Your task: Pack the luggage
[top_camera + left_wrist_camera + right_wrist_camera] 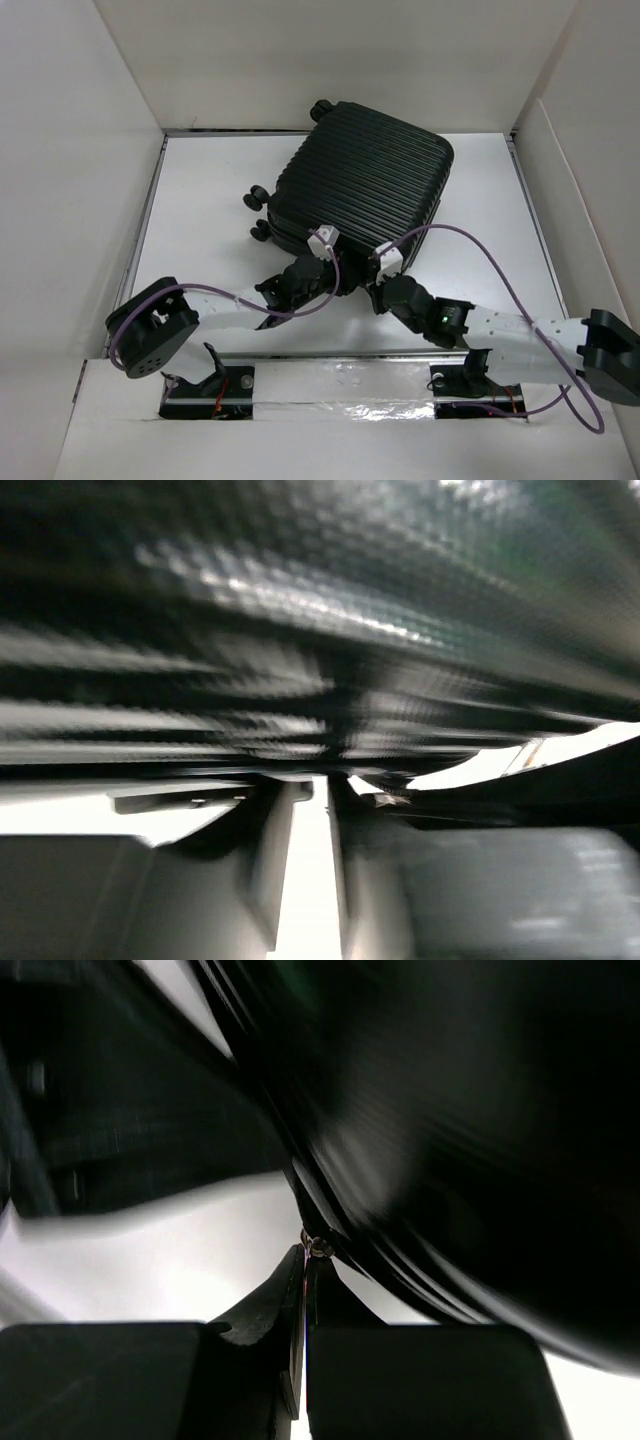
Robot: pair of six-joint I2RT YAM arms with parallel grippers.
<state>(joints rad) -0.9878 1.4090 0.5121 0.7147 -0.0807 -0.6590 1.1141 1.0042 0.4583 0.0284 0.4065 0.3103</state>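
The luggage, a black ribbed hard-shell suitcase, lies shut and skewed on the white table, with its wheels to the left. Both grippers sit at its near edge. My left gripper is against the rim, and in the blurred left wrist view its jaws stand a narrow gap apart under the shell, white table showing between them. My right gripper is shut on a small metal zipper pull at the seam of the luggage.
White enclosure walls stand on the left, back and right. Purple cables loop over both arms. Bare table lies left of the suitcase and also to its right.
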